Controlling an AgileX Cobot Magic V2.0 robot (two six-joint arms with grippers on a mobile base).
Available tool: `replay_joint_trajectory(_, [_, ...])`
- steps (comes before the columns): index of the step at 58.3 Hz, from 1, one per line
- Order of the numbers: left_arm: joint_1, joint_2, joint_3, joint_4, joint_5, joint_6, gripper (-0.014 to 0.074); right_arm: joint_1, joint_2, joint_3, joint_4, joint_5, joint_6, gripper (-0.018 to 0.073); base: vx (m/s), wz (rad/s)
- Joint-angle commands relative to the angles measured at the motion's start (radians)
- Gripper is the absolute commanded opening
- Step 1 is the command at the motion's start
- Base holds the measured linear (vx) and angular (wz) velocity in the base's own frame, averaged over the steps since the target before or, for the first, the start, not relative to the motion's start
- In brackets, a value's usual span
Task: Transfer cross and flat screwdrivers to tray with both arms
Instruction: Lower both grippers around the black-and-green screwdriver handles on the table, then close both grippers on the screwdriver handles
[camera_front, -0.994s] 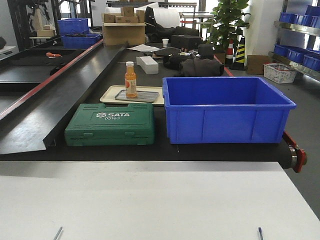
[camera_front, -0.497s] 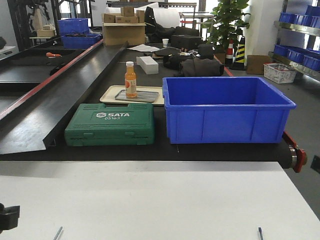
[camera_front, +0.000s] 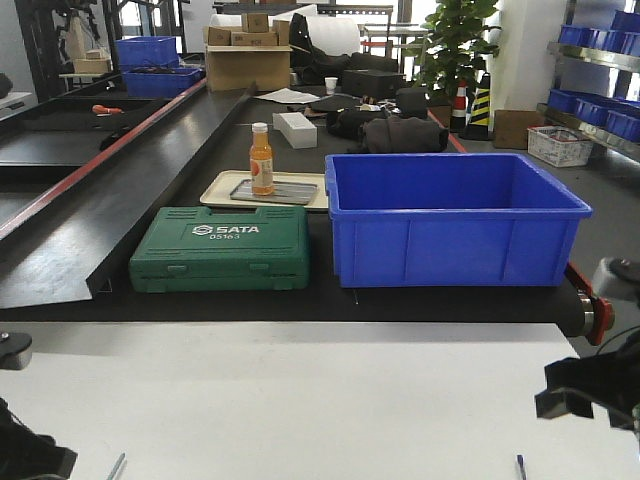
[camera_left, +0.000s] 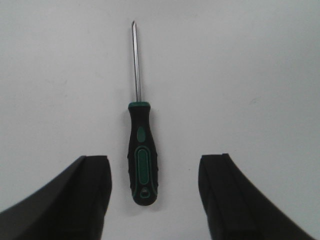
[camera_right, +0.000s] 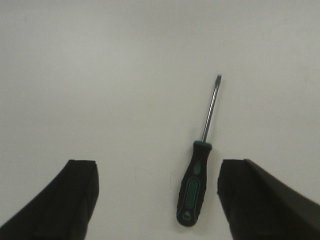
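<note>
The cross screwdriver (camera_left: 140, 130) lies flat on the white desk (camera_front: 300, 390), between the wide-spread fingers of the left tool (camera_left: 155, 160), which grips nothing. The flat screwdriver (camera_right: 201, 150) lies likewise inside the right tool (camera_right: 158, 165), also spread wide and empty.

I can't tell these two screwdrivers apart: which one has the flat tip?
The flat screwdriver under the right hand: its shaft ends in a small squared blade. The cross screwdriver under the left hand tapers to a point.

"SATA 05163" on the green tool case (camera_front: 220, 262)
</note>
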Motion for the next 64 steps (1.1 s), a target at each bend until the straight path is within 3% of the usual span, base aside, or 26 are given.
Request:
replay_joint_trajectory(1, [-0.008, 0.002, 0.000, 0.004, -0.068, -0.004, 0.0519, 0.000, 0.055, -0.034, 0.005, 0.009, 0.030, 0.0509, 0.00, 0.00])
replay_joint_trajectory(14, [-0.008, 0.041, 0.035, -0.003, -0.121, -0.004, 0.0519, 0.038, 0.237, -0.034, -0.038, 0.036, 0.110, 0.0503, 0.00, 0.00])
replay_joint_trajectory(28, [-0.008, 0.043, 0.035, -0.003, -0.151, -0.004, 0.0519, 0.151, 0.357, -0.034, -0.260, -0.031, 0.309, 0.0495, 0.00, 0.00])
replay_joint_trajectory(38, [-0.008, 0.043, 0.035, -0.003, -0.151, -0.004, 0.0519, 0.169, 0.402, -0.034, -0.347, -0.041, 0.405, 0.0494, 0.00, 0.00])
replay_joint_trajectory(64, [-0.008, 0.043, 0.035, -0.003, -0.153, -0.004, 0.0519, 0.164, 0.498, -0.034, -0.354, -0.065, 0.396, 0.0494, 0.00, 0.00])
